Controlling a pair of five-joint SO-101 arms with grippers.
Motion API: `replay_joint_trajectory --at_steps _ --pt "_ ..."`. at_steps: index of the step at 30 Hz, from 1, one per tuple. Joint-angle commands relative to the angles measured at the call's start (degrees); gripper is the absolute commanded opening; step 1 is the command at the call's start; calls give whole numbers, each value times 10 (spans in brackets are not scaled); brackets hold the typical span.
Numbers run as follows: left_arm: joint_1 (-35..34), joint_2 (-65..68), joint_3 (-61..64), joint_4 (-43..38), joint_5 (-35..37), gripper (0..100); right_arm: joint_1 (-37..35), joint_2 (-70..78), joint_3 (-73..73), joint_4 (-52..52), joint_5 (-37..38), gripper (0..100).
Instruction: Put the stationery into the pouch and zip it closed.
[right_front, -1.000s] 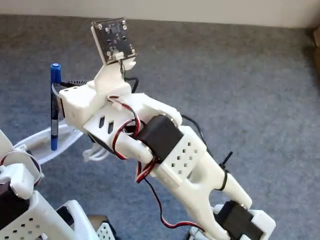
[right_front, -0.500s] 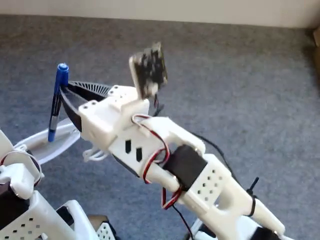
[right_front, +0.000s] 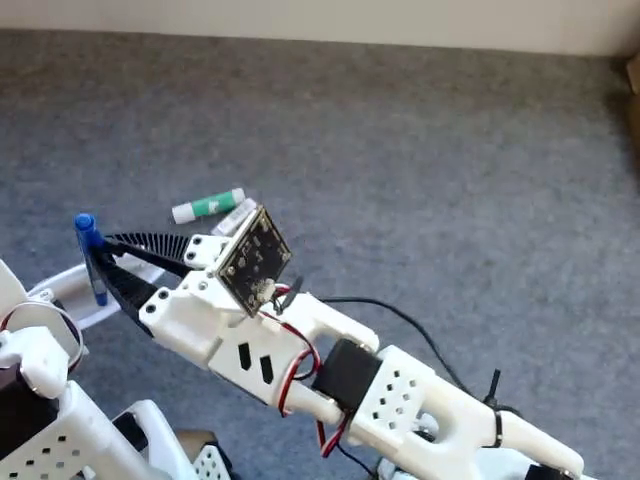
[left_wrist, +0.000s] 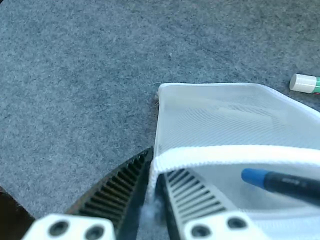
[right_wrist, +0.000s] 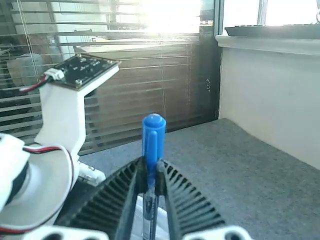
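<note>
- The pouch (right_front: 62, 282) (left_wrist: 215, 120), white mesh, lies on the near-left part of the table (right_front: 470, 170), with its mouth lifted open.
- The left gripper (left_wrist: 154, 167) has that mouth's rim band. Both ribbed fingers are nearly together on the fabric, one on each side.
- The pen (right_front: 86, 228) (left_wrist: 285, 184) (right_wrist: 152, 135), blue, stands close to upright right at the pouch mouth with its rounded blue end up.
- From the left wrist, the pen shows just past the rim band, over the mesh. Whether its lower end is inside, I cannot tell.
- The right gripper (right_front: 98, 252) (right_wrist: 150, 167) has the pen. Its fingers are closed tight on the barrel just under the blue end, and the barrel runs down between them.
- The right arm comes in from the table's near-right corner and slants across to the pouch, its camera board riding above the wrist.
- The glue stick (right_front: 207, 206) (left_wrist: 306, 83), white with a green band, lies flat on the table beyond the pouch, well in from the far edge and apart from both grippers.
- A pale item (right_front: 236, 216) lies just beside the glue stick, partly behind the camera board.
</note>
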Motion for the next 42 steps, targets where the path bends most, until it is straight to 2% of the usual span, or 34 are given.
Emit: replay_joint_trajectory --at_steps 1,4,9,11,16,23,35,42 --pt "0 10 -2 -3 -4 7 -9 -27 -2 -16 8 7" --pt "0 10 -2 -3 -4 7 -9 -27 -2 -16 7 42" --pt "0 10 -2 -3 -4 7 -6 -27 -1 -12 -11 221" --pt "0 10 -2 -3 -4 7 -3 -27 -1 -12 -31 253" --pt "0 10 -2 -3 -4 7 2 -27 -4 -12 -36 255" --pt "0 10 -2 -3 -4 7 51 -22 -7 -9 -39 255" --pt "-1 10 -2 -3 -4 7 123 -21 -138 167 -39 255" --pt "0 10 -2 -3 -4 7 147 -20 -166 200 -36 255"
